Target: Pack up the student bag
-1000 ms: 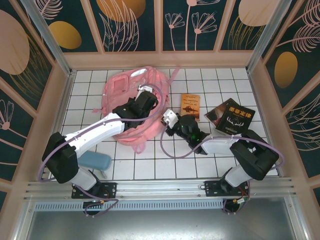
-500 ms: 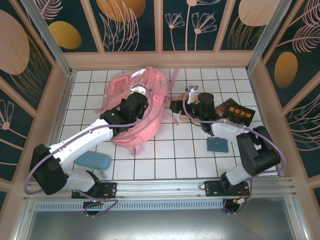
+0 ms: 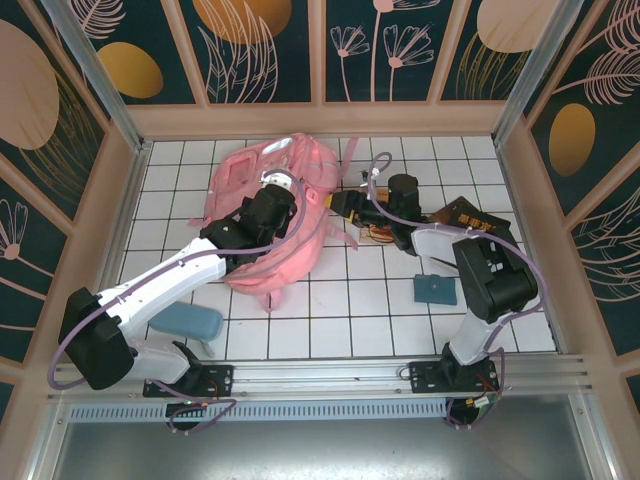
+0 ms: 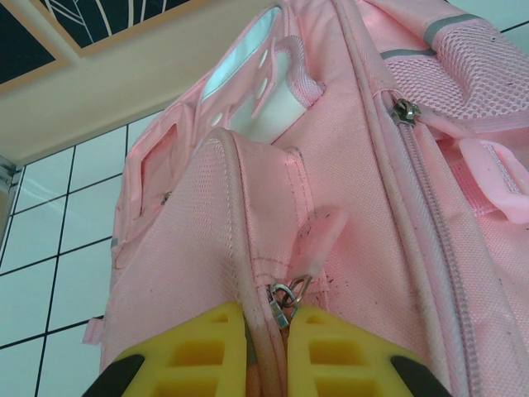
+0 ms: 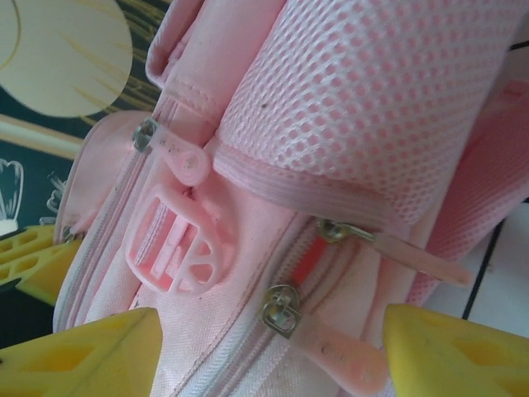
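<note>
Robot test booth: tiled table (image 3: pixel 330 320), floral-panelled walls (image 3: pixel 260 50).

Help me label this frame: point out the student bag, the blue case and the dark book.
student bag (image 3: pixel 305 250), top external view, bare pink fabric on its right side.
blue case (image 3: pixel 190 322), top external view, middle of its top.
dark book (image 3: pixel 476 218), top external view, its lettered cover.
</note>
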You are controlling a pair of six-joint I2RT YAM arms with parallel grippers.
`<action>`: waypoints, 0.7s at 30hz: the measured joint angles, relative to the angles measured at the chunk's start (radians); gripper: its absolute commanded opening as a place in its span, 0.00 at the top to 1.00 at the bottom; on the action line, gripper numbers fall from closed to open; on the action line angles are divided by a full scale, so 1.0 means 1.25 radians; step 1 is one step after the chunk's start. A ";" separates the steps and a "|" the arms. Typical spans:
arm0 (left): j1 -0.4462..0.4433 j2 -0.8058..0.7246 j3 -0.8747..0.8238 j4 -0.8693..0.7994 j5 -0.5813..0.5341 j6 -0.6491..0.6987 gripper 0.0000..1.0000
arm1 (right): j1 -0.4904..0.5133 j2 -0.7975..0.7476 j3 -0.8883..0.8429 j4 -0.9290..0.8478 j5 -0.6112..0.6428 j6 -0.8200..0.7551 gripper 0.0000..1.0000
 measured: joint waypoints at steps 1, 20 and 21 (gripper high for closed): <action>0.000 0.000 0.001 -0.001 -0.001 0.000 1.00 | 0.000 0.002 0.001 0.000 -0.010 -0.007 0.38; 0.002 0.000 0.006 -0.006 -0.001 0.000 1.00 | -0.007 0.022 0.087 -0.187 -0.068 -0.322 0.82; 0.002 0.000 0.006 -0.006 0.001 0.000 1.00 | -0.007 0.023 0.088 -0.192 -0.068 -0.330 0.85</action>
